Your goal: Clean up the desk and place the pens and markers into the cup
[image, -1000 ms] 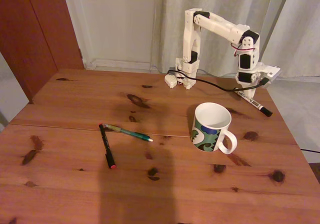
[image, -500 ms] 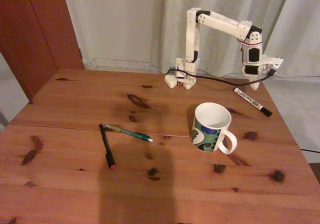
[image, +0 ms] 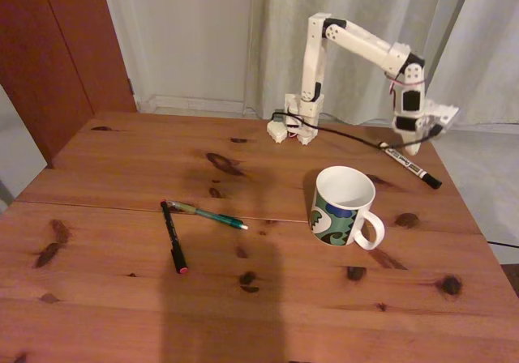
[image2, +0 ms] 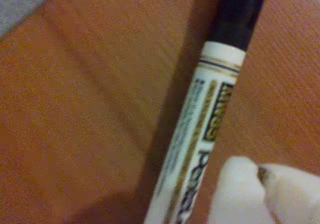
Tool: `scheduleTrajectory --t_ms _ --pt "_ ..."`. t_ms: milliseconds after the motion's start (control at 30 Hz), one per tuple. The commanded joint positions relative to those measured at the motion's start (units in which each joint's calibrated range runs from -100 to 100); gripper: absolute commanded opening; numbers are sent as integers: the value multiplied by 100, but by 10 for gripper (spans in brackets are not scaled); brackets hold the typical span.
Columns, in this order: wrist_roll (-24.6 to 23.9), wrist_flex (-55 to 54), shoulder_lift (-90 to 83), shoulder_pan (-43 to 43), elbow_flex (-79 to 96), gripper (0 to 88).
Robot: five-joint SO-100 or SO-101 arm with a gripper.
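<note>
- My gripper hangs at the far right of the desk in the fixed view, tips pointing down just over the white end of the white marker; I cannot tell from either view whether my jaws are parted or closed, or whether they touch the marker.
- The white marker lies flat on the wood, slanting toward the right edge, black cap at the nearer end, beyond and to the right of the cup.
- In my wrist view the white marker runs up the frame, printed barrel below and black cap above, with two white fingertips just beside it at the bottom right.
- The cup stands upright, handle toward the near right.
- Well to the left, the teal-green pen and the black pen lie on the desk, their far ends meeting in a V.
- A black cable runs from my base across the wood toward the gripper.
</note>
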Motion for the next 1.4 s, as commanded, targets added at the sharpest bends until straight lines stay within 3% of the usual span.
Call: scheduleTrajectory --t_ms 0,300,800,1033,1367 --pt "-19 -525 37 99 193 6" --pt "-19 -1110 4 140 689 11" --pt "28 -1127 -4 123 671 15" --pt "28 -1127 -12 99 626 143" --pt "33 -1050 -21 43 346 152"
